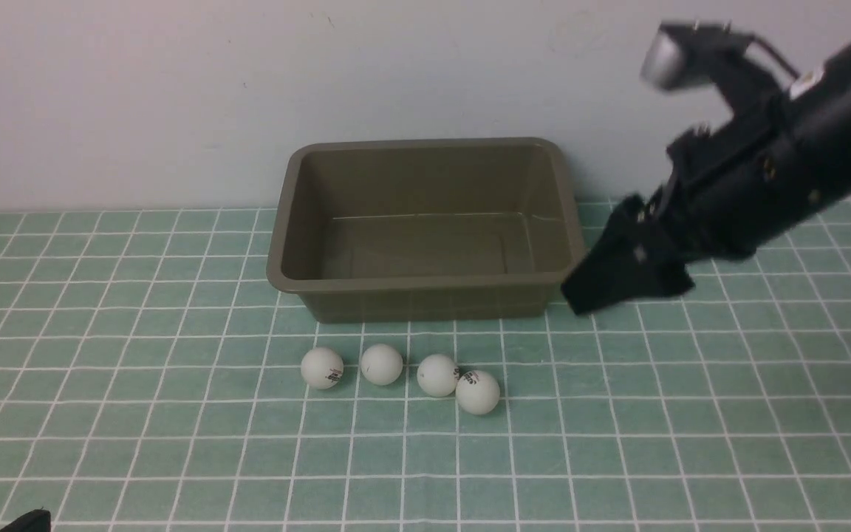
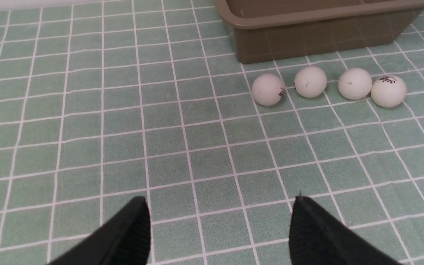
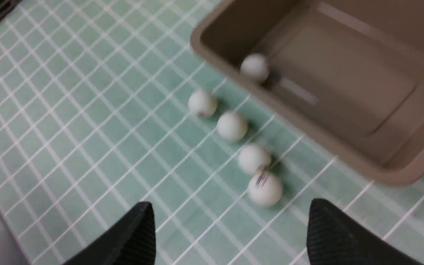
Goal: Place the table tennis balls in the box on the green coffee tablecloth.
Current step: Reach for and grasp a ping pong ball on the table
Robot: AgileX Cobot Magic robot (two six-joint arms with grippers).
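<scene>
"While I'm tagging this one, go: what are the right fingers (image 3: 134,235) doing?"

"Standing wide apart, nothing sitting between them. I'm watching the right gripper (image 1: 595,292) hanging over the tablecloth (image 1: 174,414), just off the right front corner of the box (image 1: 425,281) and pointing down toward the left."

"Left side?"

"Left fingers (image 2: 131,235) are spreading wide too, gripping nothing. The left gripper (image 2: 220,200) is looking down at bare cloth, well apart from the balls. In the front view only a dark scrap of it is showing at the near left edge."

"Where are the balls lying?"

"One ball (image 3: 255,67) is sitting inside the box, by the wall nearest the outside balls. The right wrist view is blurring, so I'm not calling more than that, and the front wall is hiding it in the front view. The other four are lying in a row on the cloth just in front of the box: left-end ball (image 1: 321,367), second ball (image 1: 381,363), third ball (image 1: 437,374), right-end ball (image 1: 478,391). The last two are touching, or nearly, with the right-end ball sitting a little nearer me. The box is resting on the cloth, close to the wall behind."
</scene>
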